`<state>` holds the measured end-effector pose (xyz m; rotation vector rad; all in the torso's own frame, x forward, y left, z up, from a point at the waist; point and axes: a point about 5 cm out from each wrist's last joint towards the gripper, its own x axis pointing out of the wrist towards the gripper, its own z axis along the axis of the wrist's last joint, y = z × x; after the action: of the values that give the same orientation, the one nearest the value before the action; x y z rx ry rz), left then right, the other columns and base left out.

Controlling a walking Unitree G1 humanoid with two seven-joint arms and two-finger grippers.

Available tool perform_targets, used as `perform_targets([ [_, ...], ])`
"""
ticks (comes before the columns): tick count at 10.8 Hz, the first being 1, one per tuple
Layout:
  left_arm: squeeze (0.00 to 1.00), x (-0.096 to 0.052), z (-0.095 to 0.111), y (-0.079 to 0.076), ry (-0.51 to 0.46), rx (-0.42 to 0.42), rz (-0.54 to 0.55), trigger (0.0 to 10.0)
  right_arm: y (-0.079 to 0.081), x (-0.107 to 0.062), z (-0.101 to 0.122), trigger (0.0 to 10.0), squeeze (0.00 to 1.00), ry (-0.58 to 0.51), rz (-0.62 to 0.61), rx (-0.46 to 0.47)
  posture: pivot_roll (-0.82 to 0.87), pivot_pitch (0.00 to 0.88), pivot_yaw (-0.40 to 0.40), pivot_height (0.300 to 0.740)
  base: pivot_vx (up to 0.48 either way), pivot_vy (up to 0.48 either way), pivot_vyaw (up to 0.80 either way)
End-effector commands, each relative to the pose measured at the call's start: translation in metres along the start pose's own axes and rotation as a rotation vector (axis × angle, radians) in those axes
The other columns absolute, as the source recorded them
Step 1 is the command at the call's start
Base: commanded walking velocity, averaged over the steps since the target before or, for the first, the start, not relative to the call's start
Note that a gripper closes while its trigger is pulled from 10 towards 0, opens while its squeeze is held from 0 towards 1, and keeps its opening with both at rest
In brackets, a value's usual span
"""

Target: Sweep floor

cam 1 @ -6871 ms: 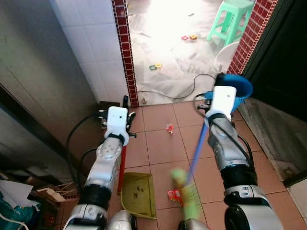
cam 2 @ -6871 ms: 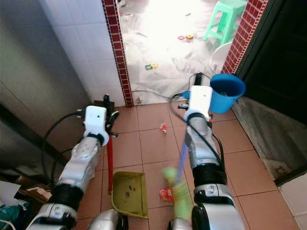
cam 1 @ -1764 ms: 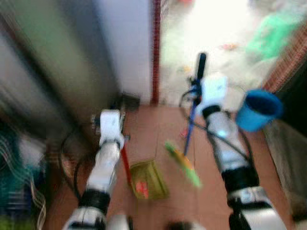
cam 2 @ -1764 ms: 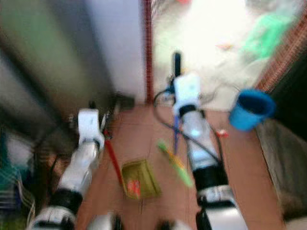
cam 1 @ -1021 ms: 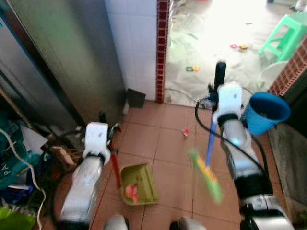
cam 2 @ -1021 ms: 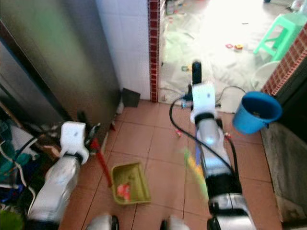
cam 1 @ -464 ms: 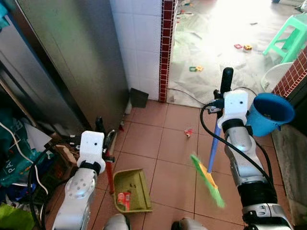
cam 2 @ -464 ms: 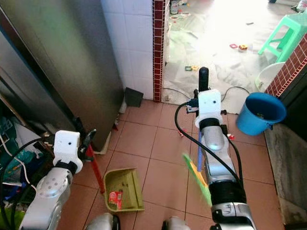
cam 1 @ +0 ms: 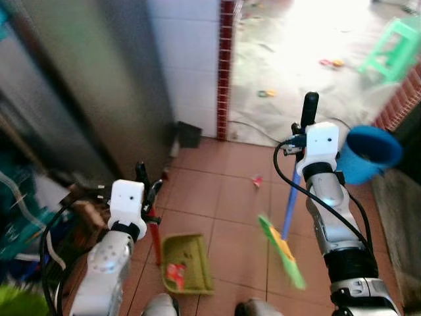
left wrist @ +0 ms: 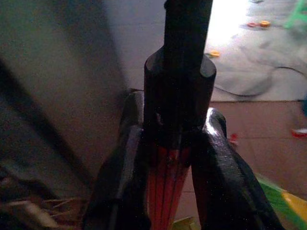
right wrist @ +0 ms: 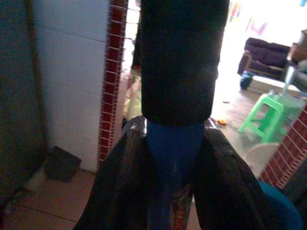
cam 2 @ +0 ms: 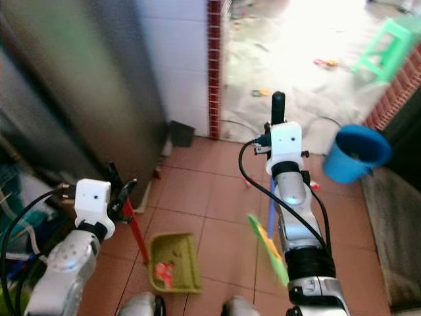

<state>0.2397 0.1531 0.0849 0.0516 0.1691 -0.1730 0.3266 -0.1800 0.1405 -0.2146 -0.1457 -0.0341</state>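
My left gripper point(cam 1: 146, 193) is shut on the red handle point(cam 1: 155, 238) of a yellow-green dustpan point(cam 1: 186, 272) that rests on the tiled floor by my feet. A red wrapper point(cam 1: 174, 274) lies inside the pan. My right gripper point(cam 1: 300, 136) is shut on the blue handle point(cam 1: 289, 205) of a broom, just below its black end grip point(cam 1: 308, 108). The green broom head point(cam 1: 283, 251) hangs blurred to the right of the pan. A small red scrap point(cam 1: 257, 180) lies on the tiles further ahead. In the wrist views both handles point(left wrist: 165, 187) point(right wrist: 173, 158) sit clamped between the fingers.
A dark metal door and white tiled wall stand on the left, with clutter and cables point(cam 1: 26, 217) at their foot. A blue bucket point(cam 1: 373, 153) stands at the right. Beyond the threshold lies a bright floor with scattered litter point(cam 1: 266, 93) and a green stool point(cam 1: 398, 52).
The red wrapper that lay on the tiles is now in the dustpan. Since half a second ago the view has blurred and shifted slightly; both arms keep their grips.
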Motion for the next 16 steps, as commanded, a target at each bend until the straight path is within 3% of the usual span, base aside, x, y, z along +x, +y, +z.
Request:
perform_targets([
  [1, 0.00, 0.004, 0.007, -0.006, -0.024, -0.037, -0.049, 10.0, -0.001, 0.005, 0.013, 10.0, 0.00, -0.049, -0.006, -0.003, 0.01, 0.053, 0.043, 0.740, 0.000, 0.000, -0.45],
  [5, 0.00, 0.018, 0.022, -0.017, -0.089, -0.060, -0.075, 10.0, 0.002, 0.008, 0.014, 10.0, 0.00, -0.044, -0.005, 0.004, 0.02, 0.064, 0.047, 0.740, 0.000, 0.000, 0.00],
  [9, 0.00, 0.029, 0.048, -0.012, -0.188, -0.015, -0.079, 10.0, 0.011, 0.013, 0.018, 10.0, 0.00, -0.041, 0.030, 0.005, 0.02, 0.071, 0.005, 0.740, 0.000, 0.000, 0.00],
  [13, 0.00, 0.027, 0.043, -0.008, -0.150, -0.083, -0.026, 10.0, 0.013, 0.007, 0.013, 10.0, 0.00, -0.023, 0.024, 0.024, 0.02, 0.081, 0.035, 0.740, 0.000, 0.000, -0.80],
  [16, 0.00, 0.029, 0.047, -0.012, -0.164, -0.095, -0.045, 10.0, 0.013, 0.011, 0.015, 10.0, 0.00, -0.026, 0.030, 0.024, 0.02, 0.086, 0.036, 0.740, 0.000, 0.000, -0.76],
])
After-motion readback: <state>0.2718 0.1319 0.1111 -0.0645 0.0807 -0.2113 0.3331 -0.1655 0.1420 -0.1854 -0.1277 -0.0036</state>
